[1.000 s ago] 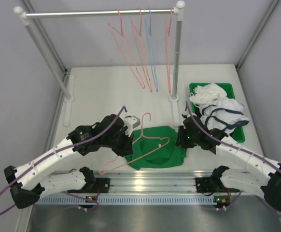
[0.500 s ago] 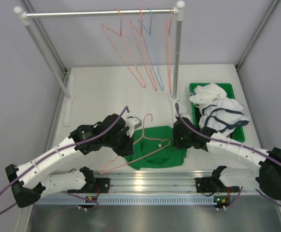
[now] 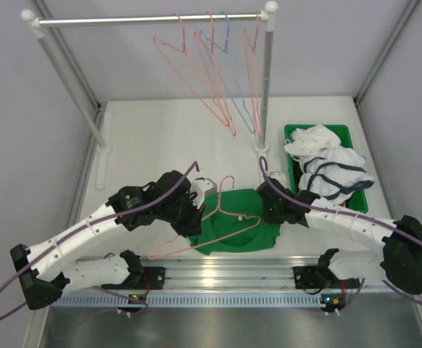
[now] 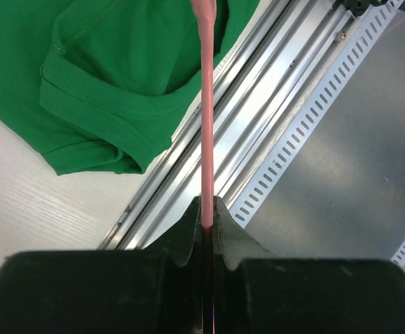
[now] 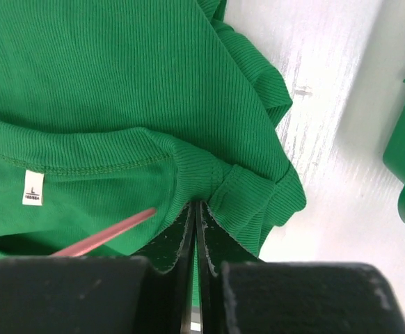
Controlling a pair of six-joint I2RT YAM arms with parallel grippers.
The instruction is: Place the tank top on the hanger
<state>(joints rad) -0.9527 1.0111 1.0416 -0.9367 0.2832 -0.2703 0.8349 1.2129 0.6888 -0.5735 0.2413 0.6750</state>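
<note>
The bright green tank top [image 3: 240,226] lies crumpled on the table near the front edge. A salmon-pink hanger [image 3: 196,238] lies slanted across it, hook [image 3: 225,183] toward the back. My left gripper [image 3: 189,220] is shut on the hanger's wire [image 4: 207,104], which runs straight out from between the jaws [image 4: 207,209] over the tank top [image 4: 119,62]. My right gripper [image 3: 270,210] is shut on a ribbed strap at the tank top's right shoulder [image 5: 223,184], seen between the closed jaws [image 5: 195,207]. The white label [image 5: 33,188] and a bit of hanger wire [image 5: 108,233] show to the left.
A white clothes rack [image 3: 153,19] at the back carries several pink hangers [image 3: 196,69] and a light-blue one [image 3: 229,69]. A green bin [image 3: 358,201] with white dark-trimmed garments [image 3: 327,163] stands at the right. An aluminium rail [image 3: 218,275] runs along the front edge.
My right gripper moved down and closed on the tank top's right shoulder. The held hanger shifted a little. The hangers on the rack have swung to the right.
</note>
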